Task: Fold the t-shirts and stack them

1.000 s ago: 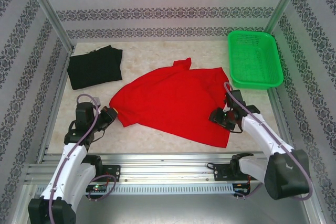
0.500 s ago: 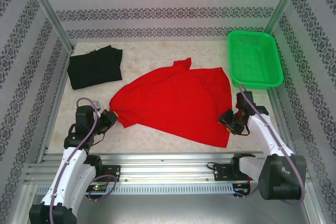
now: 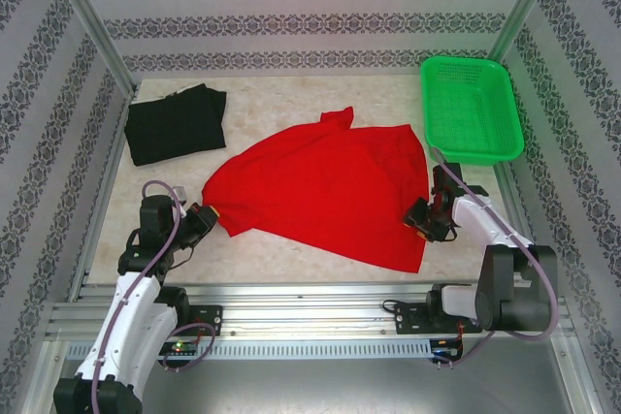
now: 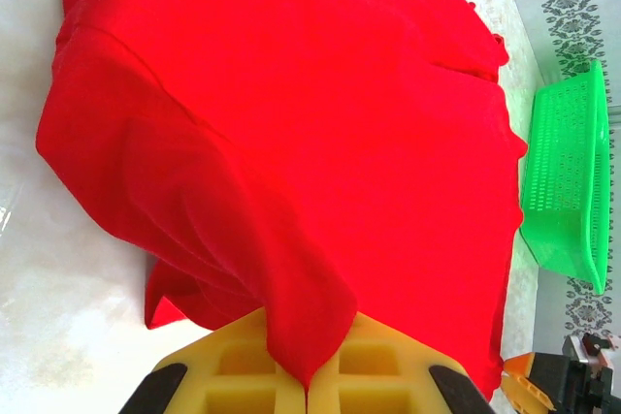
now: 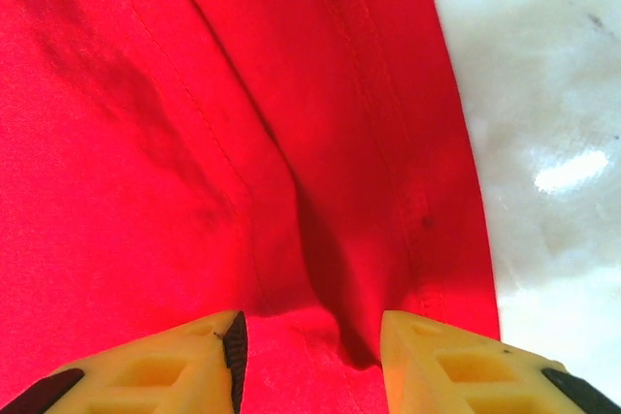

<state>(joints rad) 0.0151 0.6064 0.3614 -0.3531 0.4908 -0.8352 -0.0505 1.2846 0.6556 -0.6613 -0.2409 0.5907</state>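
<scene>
The red t-shirt lies spread and rumpled across the middle of the table, plain side up. My left gripper is shut on its near-left corner; in the left wrist view the cloth runs down into the closed yellow fingers. My right gripper sits at the shirt's near-right edge. It is open, and a raised fold of the hem lies between its fingers. The black t-shirt lies folded at the back left, away from both grippers.
A green mesh basket stands empty at the back right, just beyond the right arm; it also shows in the left wrist view. Patterned walls and metal posts close in the table. Bare marble surface lies right of the shirt.
The right gripper slid rightward from over the shirt to its right edge and its jaws narrowed a little. The left gripper shifted slightly, still holding the corner.
</scene>
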